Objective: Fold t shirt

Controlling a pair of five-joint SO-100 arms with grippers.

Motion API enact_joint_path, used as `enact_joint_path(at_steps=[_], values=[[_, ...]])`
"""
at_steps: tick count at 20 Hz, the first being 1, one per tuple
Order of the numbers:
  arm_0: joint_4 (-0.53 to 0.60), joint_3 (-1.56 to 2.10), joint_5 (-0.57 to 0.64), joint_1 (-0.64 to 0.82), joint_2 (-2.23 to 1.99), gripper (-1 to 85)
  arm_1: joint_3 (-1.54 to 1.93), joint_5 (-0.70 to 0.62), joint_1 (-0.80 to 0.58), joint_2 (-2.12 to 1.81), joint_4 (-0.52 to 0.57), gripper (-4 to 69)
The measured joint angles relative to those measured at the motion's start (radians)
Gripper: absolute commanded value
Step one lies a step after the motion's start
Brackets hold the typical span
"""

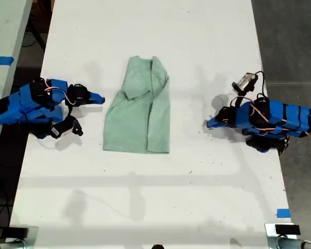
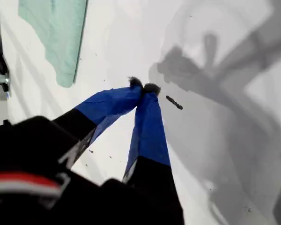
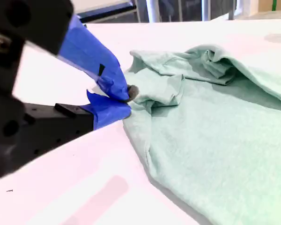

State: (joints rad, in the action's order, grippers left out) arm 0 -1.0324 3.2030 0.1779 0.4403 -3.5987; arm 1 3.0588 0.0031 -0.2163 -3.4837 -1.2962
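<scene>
In the exterior view, the t shirt point(image 1: 137, 111) lies on the white table point(image 1: 197, 52), between my two arms. It is somewhat longer than it is wide. Its long side runs up and down the picture, across the line from one gripper to the other. My second gripper point(image 1: 98, 97) is just beside one long edge of the shirt. My first gripper point(image 1: 211, 123) points at the other long edge but sits farther off, with bare table in between.

In the first wrist view, my first gripper point(image 2: 144, 87) has its two blue jaws pressed together at the tips. Nothing is between them. Under it there is only white table point(image 2: 122, 42). The t shirt point(image 2: 56, 33) is ahead and off to one side, well apart from the tips.

In the second wrist view, my second gripper point(image 3: 128, 101) has its tips just short of a bunched edge of the t shirt point(image 3: 215, 140). The rest of the cloth spreads out ahead of the tips. The jaws are close together with a small gap. They are neither pinching the cloth nor touching it.

I think my second gripper is the one to work next, because the shirt edge is already near its tips. My first gripper would have to reach forward across the table first.
</scene>
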Motion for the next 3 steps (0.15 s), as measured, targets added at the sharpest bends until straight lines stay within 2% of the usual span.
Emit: enact_joint_path(at_steps=[3], values=[[0.000,0.000,0.000,0.000,0.000,-0.1,0.000,0.002,0.000,0.000,0.000,0.8]])
